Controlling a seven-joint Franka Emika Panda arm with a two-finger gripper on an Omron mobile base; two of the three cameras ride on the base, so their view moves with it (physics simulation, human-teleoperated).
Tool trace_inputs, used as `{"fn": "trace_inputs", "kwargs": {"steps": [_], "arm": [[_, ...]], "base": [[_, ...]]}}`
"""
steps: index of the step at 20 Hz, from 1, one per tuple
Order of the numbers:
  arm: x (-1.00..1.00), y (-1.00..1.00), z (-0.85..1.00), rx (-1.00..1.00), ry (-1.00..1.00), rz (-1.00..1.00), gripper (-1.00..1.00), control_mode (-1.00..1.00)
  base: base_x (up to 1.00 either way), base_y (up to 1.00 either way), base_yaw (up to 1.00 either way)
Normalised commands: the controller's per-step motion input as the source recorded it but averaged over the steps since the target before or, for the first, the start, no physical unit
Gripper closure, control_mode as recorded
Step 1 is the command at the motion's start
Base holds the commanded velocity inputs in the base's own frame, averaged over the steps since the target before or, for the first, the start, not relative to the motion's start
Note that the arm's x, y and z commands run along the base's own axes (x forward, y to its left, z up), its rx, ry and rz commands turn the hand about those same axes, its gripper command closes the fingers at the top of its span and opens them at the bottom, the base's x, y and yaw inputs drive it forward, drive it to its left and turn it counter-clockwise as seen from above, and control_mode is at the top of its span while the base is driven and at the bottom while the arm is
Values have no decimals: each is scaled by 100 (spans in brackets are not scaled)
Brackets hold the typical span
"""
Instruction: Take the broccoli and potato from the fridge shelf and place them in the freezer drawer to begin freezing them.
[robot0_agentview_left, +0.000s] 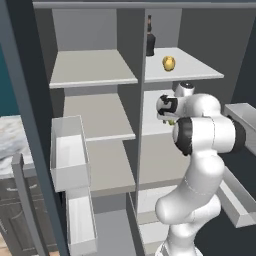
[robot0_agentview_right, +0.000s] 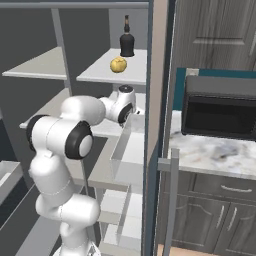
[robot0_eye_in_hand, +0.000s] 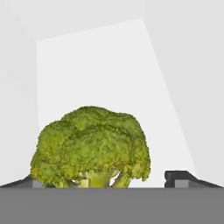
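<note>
Right now the arm (robot0_agentview_left: 200, 165) fills the lower right of the left base view, reaching into the fridge compartment at centre right, one shelf below the upper-right shelf (robot0_agentview_left: 200, 67) where the potato (robot0_agentview_left: 169, 63) sits beside a dark bottle (robot0_agentview_left: 150, 40). Grey bins jut out at the right edge, on the inside of the open fridge door.

In the hand view the broccoli (robot0_eye_in_hand: 92, 146) sits low and left of centre on a pale shelf, between the two dark fingertips (robot0_eye_in_hand: 177, 177). The gripper (robot0_eye_in_hand: 105, 181) stands wide open, holding nothing; whether the pads touch the florets I cannot tell.

To do the pickup well, the hand should probably shift a little toward the left of that view so the head is centred, then close low on the stalk — a squeeze on the crown alone could slip off.
</note>
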Motion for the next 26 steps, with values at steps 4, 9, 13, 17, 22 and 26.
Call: {"fn": "trace_inputs", "kwargs": {"steps": [4,9,13,17,22,26], "arm": [[21,0,-44,0,0,0,100,-100],[13,0,-40,0,0,0,100,-100],[0,0,-34,0,-7,0,100,-100],[0,6,-29,0,-20,0,100,-100],[0,23,-48,0,-21,0,100,-100],[-18,20,5,0,-2,0,100,-100]], "base": [[0,0,0],[0,0,0],[0,0,0],[0,0,0],[0,0,0],[0,0,0]]}}
